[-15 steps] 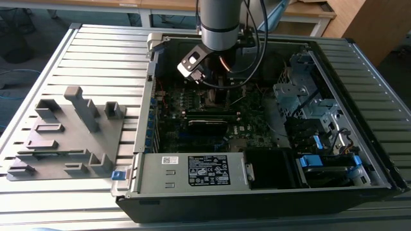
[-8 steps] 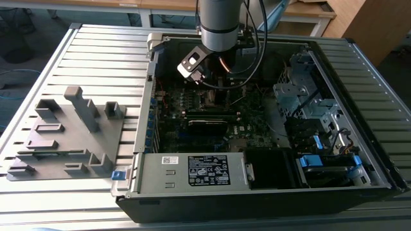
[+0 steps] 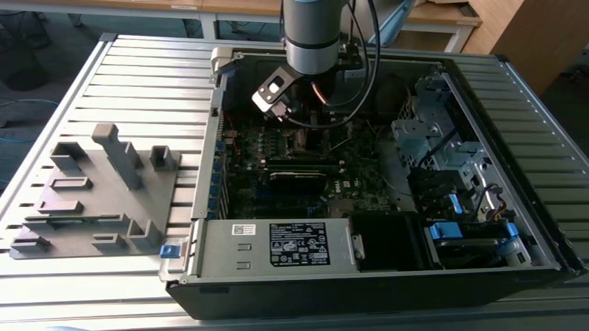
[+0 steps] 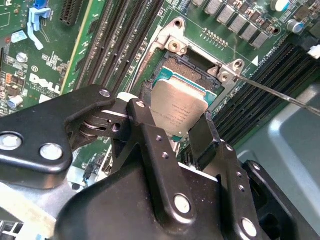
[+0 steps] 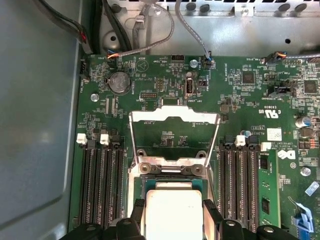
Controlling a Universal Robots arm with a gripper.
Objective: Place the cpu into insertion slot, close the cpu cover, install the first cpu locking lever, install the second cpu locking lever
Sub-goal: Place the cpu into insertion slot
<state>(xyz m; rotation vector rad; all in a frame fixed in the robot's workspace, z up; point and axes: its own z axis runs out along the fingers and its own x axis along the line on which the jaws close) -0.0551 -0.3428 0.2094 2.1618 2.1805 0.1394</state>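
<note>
Gripper around cpu, directly over insertion slot

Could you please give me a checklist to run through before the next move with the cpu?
1. Pincer shut on the cpu, one finger on each side: ok.
2. cpu cover swung open, clear of the insertion slot: ok.
3. Locking lever released, not lying across the slot: ok.
4. cpu edges squared with the slot: cannot tell.
5. cpu seated flat in the slot: cannot tell.
</note>
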